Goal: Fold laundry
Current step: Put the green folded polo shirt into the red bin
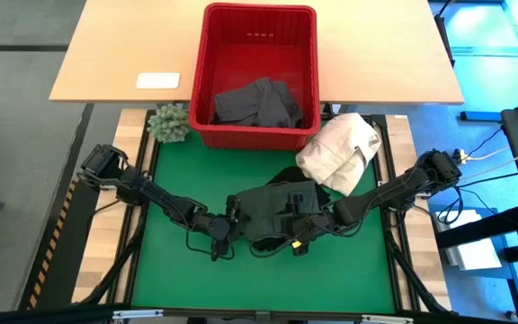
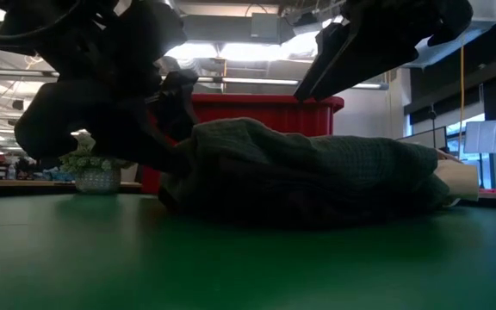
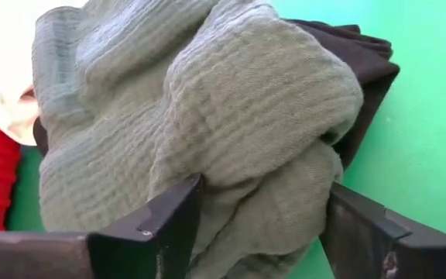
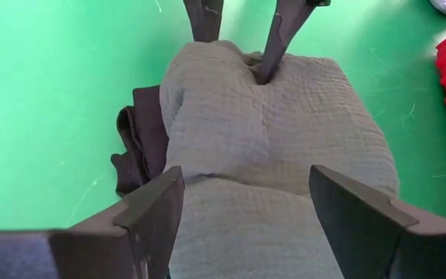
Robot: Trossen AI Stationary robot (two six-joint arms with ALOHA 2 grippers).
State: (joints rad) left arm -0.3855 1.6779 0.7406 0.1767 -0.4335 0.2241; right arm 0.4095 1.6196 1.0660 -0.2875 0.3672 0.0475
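Matting [image 1: 178, 261] in bright green is covering the work table, lying bare along its near edge and down both sides, so the open room is sitting there rather than at the back; a pale wooden desk [image 1: 106, 54] is standing beyond it, and the low view is showing a lit hall with ceiling lights behind; a red basket [image 1: 308, 54] is sitting at the far edge of the mat, holding a dark grey garment [image 1: 254, 103]; a cream-white cloth heap [image 1: 340, 153] is lying just right of the basket's near corner; a small potted plant [image 1: 169, 123] is standing by its left corner; a white card [image 1: 157, 80] is resting on the desk; the grey-green garment [image 1: 272, 209] is lying bunched at mid-table, with a black garment [image 4: 142, 139] showing from under one side; the left gripper [image 1: 226, 236] is pressing at its left end, fingers [image 3: 157, 232] spread wide around a fold of the cloth, though whether they are pinching it is unclear; the right gripper [image 1: 306, 236] is reaching over the right end, fingers [image 4: 149, 213] standing wide apart above the fabric.
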